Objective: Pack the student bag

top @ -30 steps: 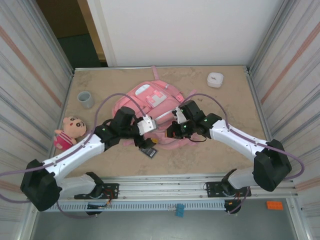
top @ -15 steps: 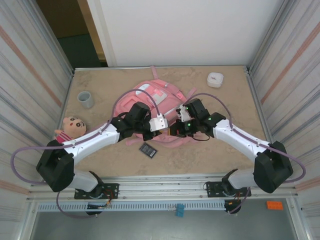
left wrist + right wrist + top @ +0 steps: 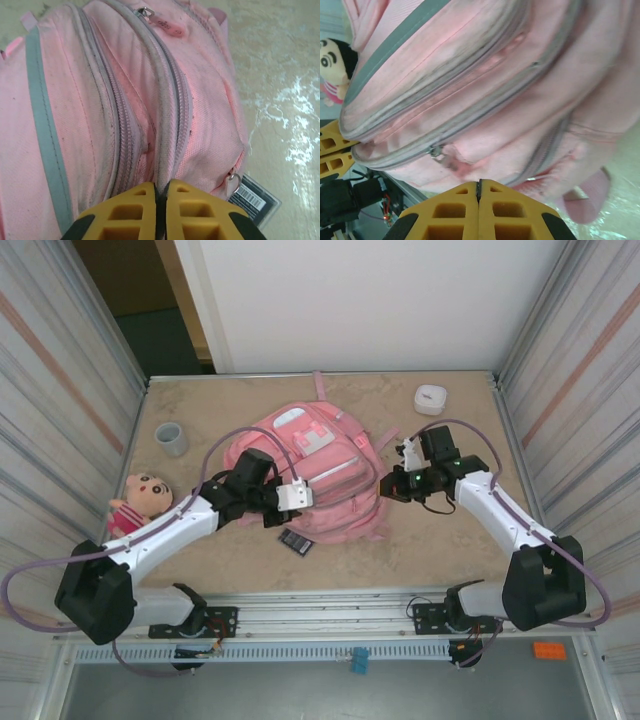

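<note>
Student bag [image 3: 330, 485], pink, flat on the middle of the tabletop [image 3: 220, 400], front pockets up. Left fingers [image 3: 135, 207] pressed together, tips against the fabric between two zipper lines at the bag's near left edge; cannot tell whether any cloth is pinched. Right fingers [image 3: 455, 202] shut tight as well, tips close at the bag's right side. Black barcoded card [image 3: 296, 540] just off the bag's near edge. Grey cup [image 3: 171, 438] and doll [image 3: 140, 502] off to the left, white box [image 3: 431, 399] at the far right.
</note>
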{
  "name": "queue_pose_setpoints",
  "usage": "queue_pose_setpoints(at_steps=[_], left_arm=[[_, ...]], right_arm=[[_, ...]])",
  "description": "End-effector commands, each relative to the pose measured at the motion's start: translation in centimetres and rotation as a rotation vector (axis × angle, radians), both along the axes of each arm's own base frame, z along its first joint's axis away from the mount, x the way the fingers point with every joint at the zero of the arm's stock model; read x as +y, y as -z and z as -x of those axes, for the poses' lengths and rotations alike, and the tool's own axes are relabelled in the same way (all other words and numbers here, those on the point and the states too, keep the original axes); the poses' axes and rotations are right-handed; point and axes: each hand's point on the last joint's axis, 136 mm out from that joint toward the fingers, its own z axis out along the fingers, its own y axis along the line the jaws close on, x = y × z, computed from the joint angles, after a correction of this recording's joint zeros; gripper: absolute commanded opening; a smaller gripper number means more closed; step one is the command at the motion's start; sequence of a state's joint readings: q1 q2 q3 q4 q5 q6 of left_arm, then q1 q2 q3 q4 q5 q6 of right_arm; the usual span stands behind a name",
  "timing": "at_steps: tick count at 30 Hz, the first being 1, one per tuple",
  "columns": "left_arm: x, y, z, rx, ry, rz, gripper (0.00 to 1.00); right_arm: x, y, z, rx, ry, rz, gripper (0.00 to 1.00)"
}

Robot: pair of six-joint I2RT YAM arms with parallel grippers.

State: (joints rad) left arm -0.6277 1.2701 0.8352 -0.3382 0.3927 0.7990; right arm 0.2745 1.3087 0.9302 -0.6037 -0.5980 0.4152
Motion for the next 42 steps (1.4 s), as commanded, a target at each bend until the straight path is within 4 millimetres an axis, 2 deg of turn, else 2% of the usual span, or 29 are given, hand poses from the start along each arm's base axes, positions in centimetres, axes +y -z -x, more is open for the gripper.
queue_pose_setpoints(at_steps=[1,3,6,9,13,14,19,22,25,30,34,39,42], left_arm=[[0.6,-0.3,0.2,0.025,-0.04,0.014,0.16],[0.5,-0.9,-0.1,0.041,-0.104,0.07,0.34],[0.5,-2.2,-0.6,0.094,-0.246,0.187,0.56],[1.4,-3.4,-1.2,0.157,-0.428,0.282,0.66],[5.2,-3.8,-3.6,0.224,-0.843,0.36,0.74],[6.2,-3.6,-3.8,0.248,-0.933,0.367,0.76],[9.6,-2.5,-4.3,0.39,-1.255,0.422,0.77],[10.7,-1.0,-4.5,0.507,-1.38,0.483,0.75],[11.5,1.0,-4.7,0.63,-1.487,0.541,0.73],[11.1,3.3,-5.7,0.721,-1.533,0.603,0.73],[9.5,3.8,-7.0,0.764,-1.493,0.604,0.73],[6.8,3.7,-9.5,0.808,-1.398,0.608,0.75],[6.0,2.9,-10.7,0.795,-1.367,0.61,0.77]], right_arm=[[0.4,0.2,1.0,0.005,-0.053,-0.008,0.0],[0.7,0.0,1.3,-0.011,-0.05,-0.022,0.0],[0.7,0.0,1.8,-0.023,-0.036,-0.038,0.0],[0.5,0.0,2.1,-0.037,-0.024,-0.027,0.01],[0.1,0.3,1.8,-0.047,0.019,-0.002,0.36],[-0.1,0.4,1.5,-0.041,0.044,0.004,0.41],[-0.1,0.6,-1.0,-0.018,0.113,-0.014,0.53],[0.6,0.8,-2.9,-0.008,0.087,-0.016,0.49],[1.1,2.4,-3.8,0.02,0.073,-0.014,0.45],[0.6,5.2,-2.1,0.086,0.082,0.03,0.43],[0.5,6.5,-0.1,0.107,0.11,0.024,0.43],[2.0,5.6,1.2,0.084,0.11,-0.056,0.43],[2.2,4.8,1.7,0.063,0.115,-0.064,0.43]])
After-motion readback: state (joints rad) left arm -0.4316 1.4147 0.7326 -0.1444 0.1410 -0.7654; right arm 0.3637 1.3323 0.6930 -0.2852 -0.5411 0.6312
